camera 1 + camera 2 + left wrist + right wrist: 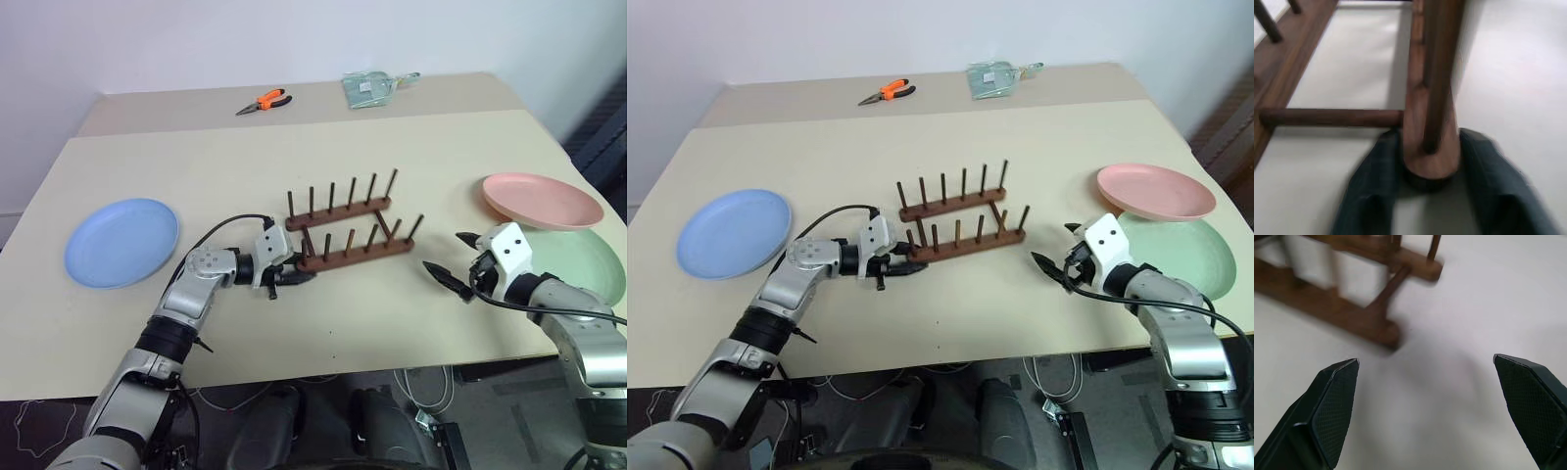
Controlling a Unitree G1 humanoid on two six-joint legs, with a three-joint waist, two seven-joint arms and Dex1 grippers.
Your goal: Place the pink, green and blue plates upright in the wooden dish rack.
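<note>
Tabletop (392,304) — L pincer (1431,161) straddling rack (348,230) rail end, R pincer (1432,401) wide, empty

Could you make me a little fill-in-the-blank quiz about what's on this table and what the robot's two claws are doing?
1. The blue plate lies flat on the robot's ____ side of the table.
2. The pink plate overlaps the rim of the ____ plate.
3. The left gripper has its fingers on either side of an end of the wooden dish ____.
4. The right gripper stands ____, holding nothing.

Missing words: left; green; rack; open
</note>
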